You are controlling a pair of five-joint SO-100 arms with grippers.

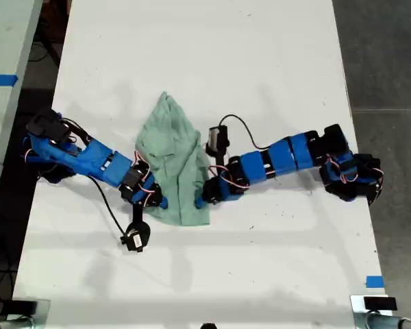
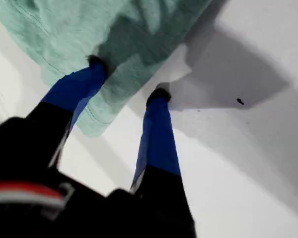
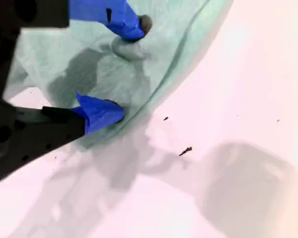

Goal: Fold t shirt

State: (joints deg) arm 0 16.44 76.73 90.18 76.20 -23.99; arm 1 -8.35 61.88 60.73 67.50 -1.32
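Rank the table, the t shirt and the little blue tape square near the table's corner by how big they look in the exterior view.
Largest to smallest:
1. The white table, by far.
2. The t shirt.
3. The blue tape square, clearly the smallest.

I can read no text, label, brand or number anywhere here, neither on my arms nor on anything else in view.
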